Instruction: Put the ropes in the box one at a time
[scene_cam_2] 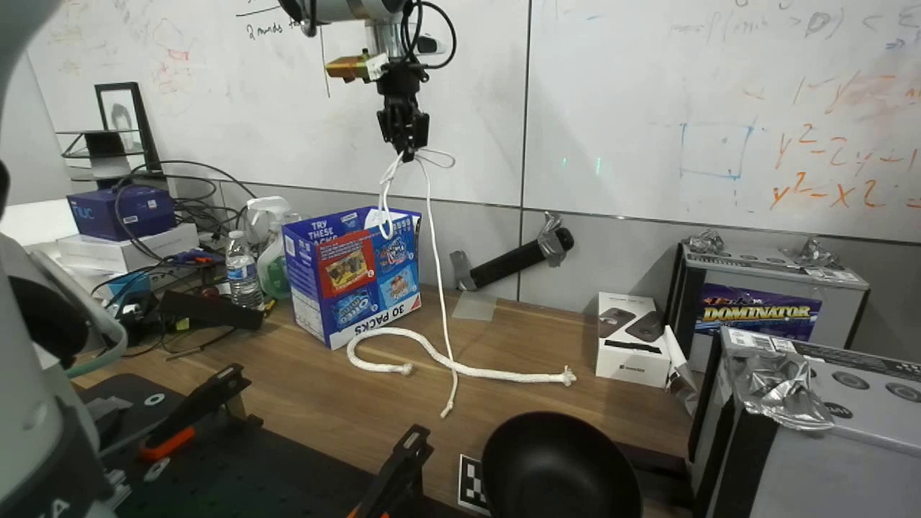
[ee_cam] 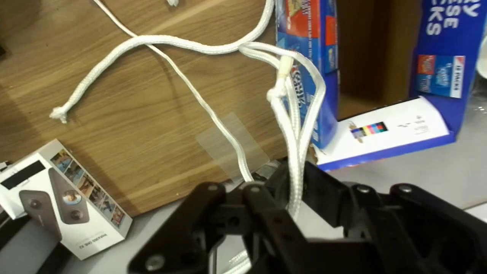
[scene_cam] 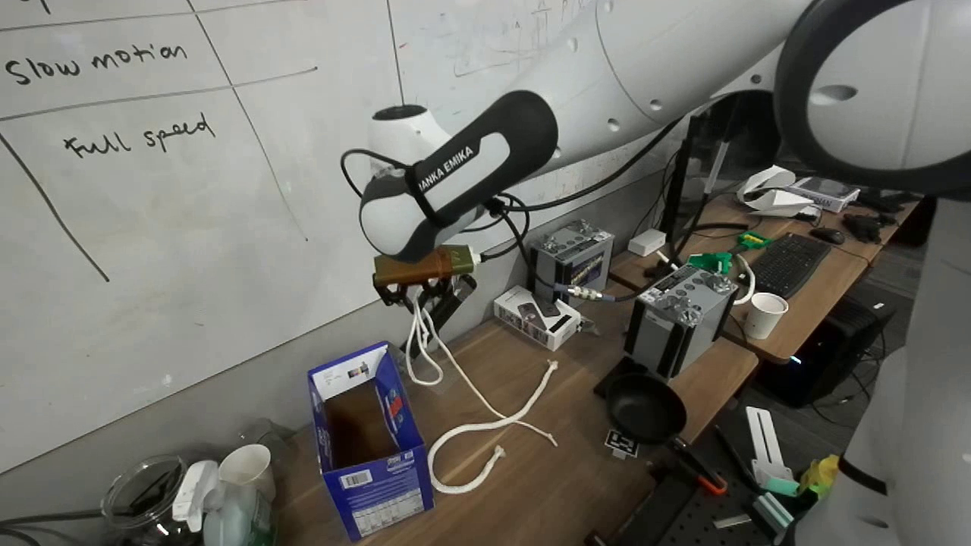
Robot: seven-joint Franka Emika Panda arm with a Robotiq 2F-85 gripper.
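Exterior view showed your black gripper (scene_cam_2: 408, 154) pinching the thin white rope (scene_cam_2: 436, 259), whose tail, crossing the thick white rope (scene_cam_2: 504, 375), could snag.

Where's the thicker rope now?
In an exterior view, the thicker rope lies on the table, right of the blue box, left of the black pan, crossing the thinner rope the claw holds.

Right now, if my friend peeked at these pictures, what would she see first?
Probably the black gripper, high in front of the whiteboard, with a thin white rope hanging from it in loops and one end trailing down onto the table. Next, maybe the bright blue box, standing open-topped on the table, lower than the gripper. Then a thick white rope, curving across the table beside the box.
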